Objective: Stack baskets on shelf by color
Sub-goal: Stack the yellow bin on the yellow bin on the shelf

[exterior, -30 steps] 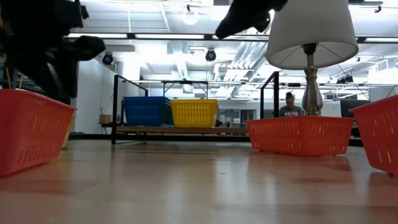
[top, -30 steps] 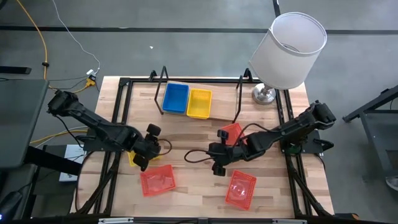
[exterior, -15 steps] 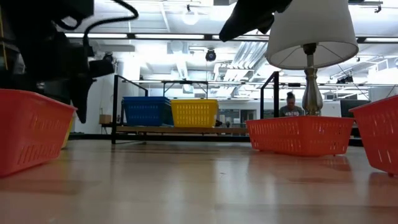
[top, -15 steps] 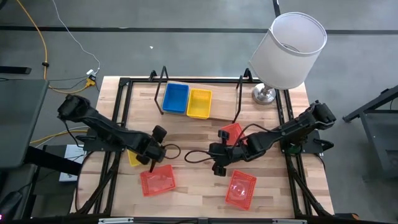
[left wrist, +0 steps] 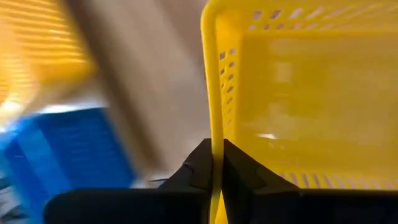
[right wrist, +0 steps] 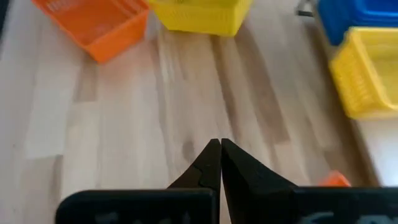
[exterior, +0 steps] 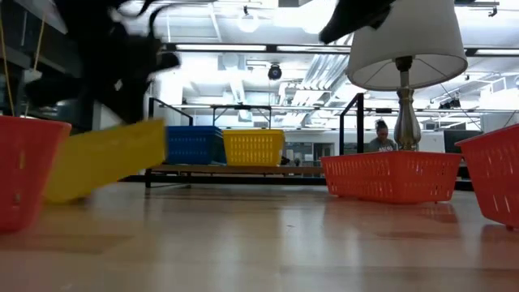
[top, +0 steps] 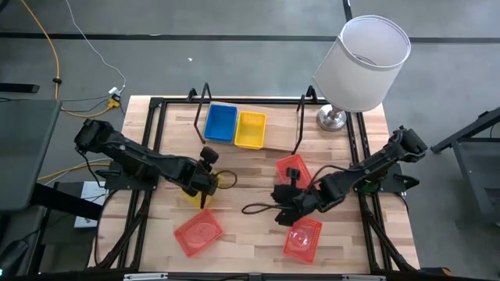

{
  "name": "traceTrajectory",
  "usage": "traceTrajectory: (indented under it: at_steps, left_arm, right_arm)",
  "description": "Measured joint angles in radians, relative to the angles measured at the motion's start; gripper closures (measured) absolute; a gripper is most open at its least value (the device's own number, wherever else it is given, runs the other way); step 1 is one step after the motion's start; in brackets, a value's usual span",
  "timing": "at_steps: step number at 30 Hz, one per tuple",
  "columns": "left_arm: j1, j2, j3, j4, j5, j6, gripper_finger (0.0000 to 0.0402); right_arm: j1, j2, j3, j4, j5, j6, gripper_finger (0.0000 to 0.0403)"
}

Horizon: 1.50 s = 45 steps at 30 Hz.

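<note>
Now the left end effector (left wrist: 217, 163) pinches the lifted yellow basket's (left wrist: 298, 106) rim between its fingertips.

Tilted yellow basket (top: 195, 191) lifted; blue (top: 221, 122) and yellow (top: 251, 129) baskets on shelf (top: 275, 140).

No readable text anywhere, no labels, brands, nos. or signs on the baskets, shelf, lamp or arms in any view. Room behind the table in the low view shows nothing legible either.
</note>
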Motion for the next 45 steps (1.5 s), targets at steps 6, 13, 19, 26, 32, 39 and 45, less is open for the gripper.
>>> traceTrajectory:
  at_steps: [6, 13, 19, 26, 32, 39, 45]
  left_arm:
    - [0.047, -0.036, 0.2, -0.02, -0.226, 0.098, 0.0398]
    - [0.159, -0.036, 0.479, 0.007, -0.274, 0.271, 0.04]
    - [0.285, 0.078, 0.685, 0.016, -0.249, 0.385, 0.04]
    - [0.408, 0.253, 0.815, -0.081, -0.144, 0.417, 0.0401]
    - [0.464, 0.314, 0.816, -0.069, -0.019, 0.402, 0.0401]
    - [0.496, 0.324, 0.816, -0.027, -0.003, 0.396, 0.0401]
    - [0.504, 0.324, 0.814, -0.018, 0.009, 0.411, 0.0401]
  right_arm:
    - [0.052, -0.052, 0.0, -0.081, 0.115, 0.069, 0.0403]
    - [0.105, -0.086, 0.0, -0.218, 0.212, 0.166, 0.0403]
    - [0.137, -0.089, 0.0, -0.332, 0.261, 0.268, 0.0403]
    - [0.159, -0.089, 0.0, -0.37, 0.276, 0.328, 0.0403]
    - [0.166, -0.089, 0.0, -0.368, 0.294, 0.327, 0.0403]
    - [0.166, -0.089, 0.0, -0.372, 0.3, 0.325, 0.0403]
    - [0.166, -0.089, 0.0, -0.372, 0.303, 0.325, 0.0403]
